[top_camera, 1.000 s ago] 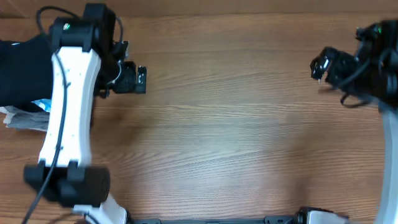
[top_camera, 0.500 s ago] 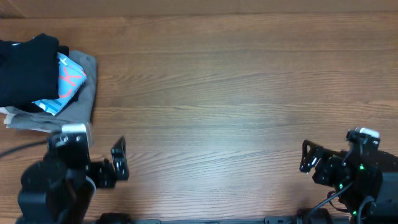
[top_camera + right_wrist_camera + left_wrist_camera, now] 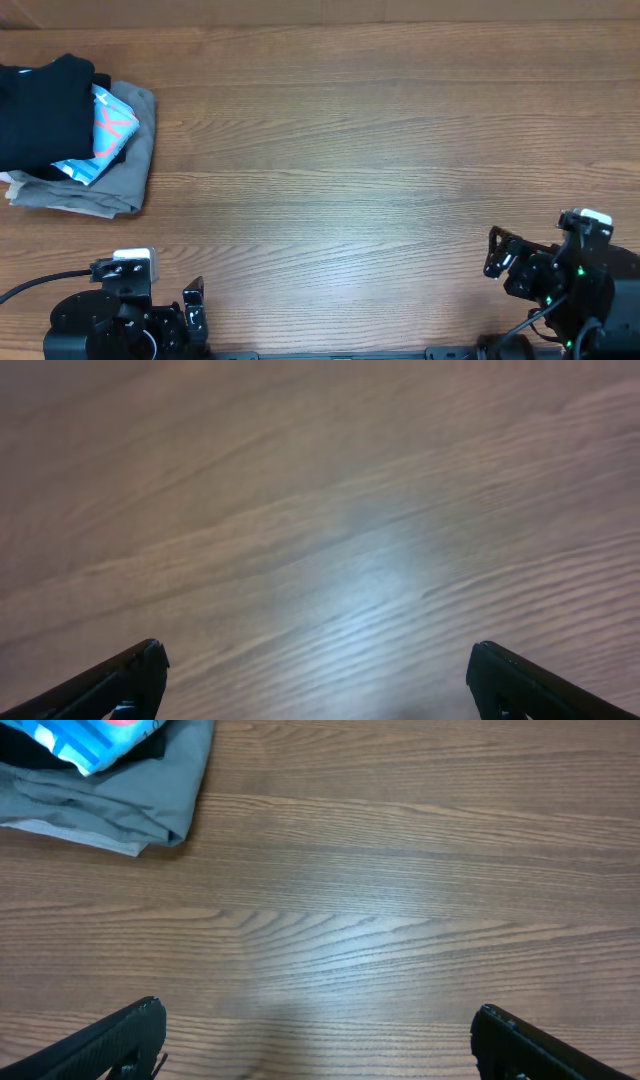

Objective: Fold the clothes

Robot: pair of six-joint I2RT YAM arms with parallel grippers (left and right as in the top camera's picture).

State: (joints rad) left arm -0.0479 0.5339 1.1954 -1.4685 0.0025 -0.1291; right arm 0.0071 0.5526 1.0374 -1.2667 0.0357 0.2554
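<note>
A stack of folded clothes (image 3: 75, 140) lies at the far left of the table: a black garment (image 3: 40, 115) on top, a blue and white one (image 3: 105, 135) under it, a grey one (image 3: 125, 170) at the bottom. Its grey corner (image 3: 120, 800) shows at the top left of the left wrist view. My left gripper (image 3: 192, 305) is open and empty at the front left edge, well below the stack. My right gripper (image 3: 497, 255) is open and empty at the front right, over bare wood.
The wooden table (image 3: 350, 150) spreads between the two arms. The arm bases sit along the front edge at the left (image 3: 100, 330) and the right (image 3: 580, 290).
Both arms have pulled back from the far side of the table to the front edge. The left arm has uncovered the stack of clothes and risen a little towards the front edge.
</note>
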